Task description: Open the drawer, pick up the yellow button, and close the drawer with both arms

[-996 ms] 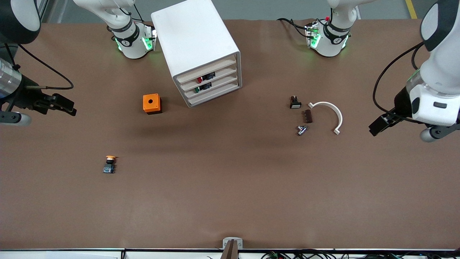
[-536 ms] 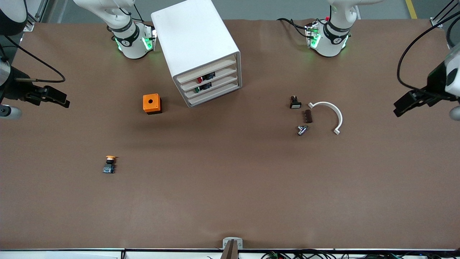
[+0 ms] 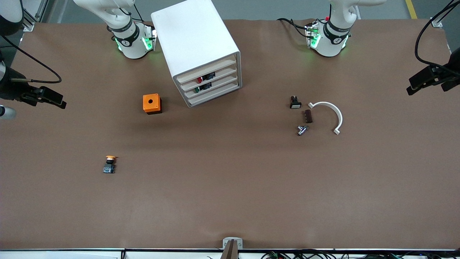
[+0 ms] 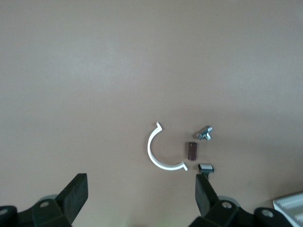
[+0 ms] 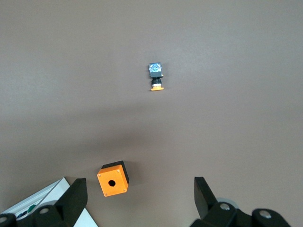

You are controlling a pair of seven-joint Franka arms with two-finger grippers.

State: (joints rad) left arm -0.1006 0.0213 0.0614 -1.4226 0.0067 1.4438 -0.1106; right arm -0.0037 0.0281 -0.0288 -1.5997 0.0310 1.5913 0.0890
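Both arms have pulled back toward the counter's ends since a second ago: your left gripper (image 3: 418, 83) has risen away from the white half-ring clip (image 3: 329, 114) and now hangs over the counter (image 3: 230, 187) edge at the left arm's end, and your right gripper (image 3: 54, 100) has drifted outward over the right arm's end. Nothing on the counter has shifted.

In both wrist views the fingers stand wide apart and hold nothing: the left fingers (image 4: 75, 191) and the right fingers (image 5: 75, 196).

The button (image 3: 109, 164) lies on its side on the open counter, nearer the front camera than the orange cube (image 3: 151, 103) and well apart from it, toward the right arm's end. Its long axis runs roughly toward and away from the front camera, with the orange-yellow cap pointing at the robots' side and the blue base toward the camera.

The drawer (image 3: 208, 72), topmost of the four in the white cabinet (image 3: 194, 43), sits flush with the ones below it. The cabinet front faces the front camera, angled toward the left arm's end.
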